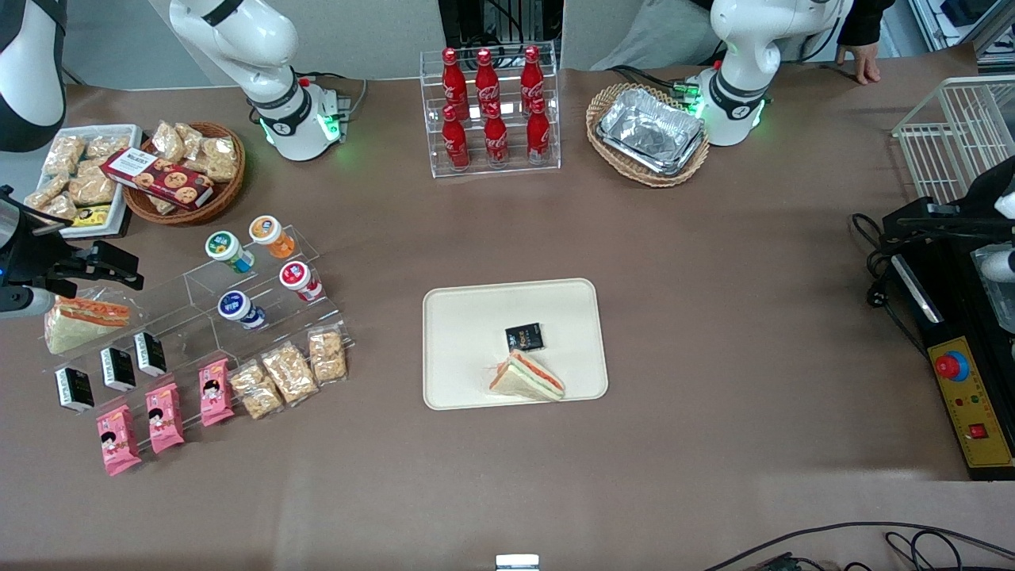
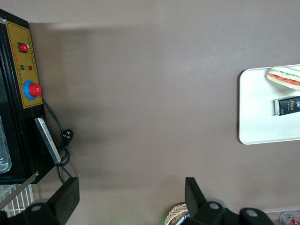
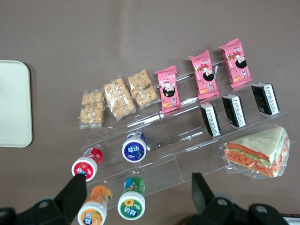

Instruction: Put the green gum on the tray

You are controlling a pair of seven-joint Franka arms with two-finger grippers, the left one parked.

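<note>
The end effector (image 3: 136,192) hangs with its fingers spread wide above the green gum (image 3: 131,199); the gum stands on a clear shelf (image 1: 238,295) beside an orange bottle (image 1: 271,235), well apart from the tray (image 1: 460,349).

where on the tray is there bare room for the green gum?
The tray is bare across its whole half toward the working arm's end. The black packet and the sandwich crowd the other half. The green gum sits on the acrylic stand; the pincer hovers open above it.
</note>
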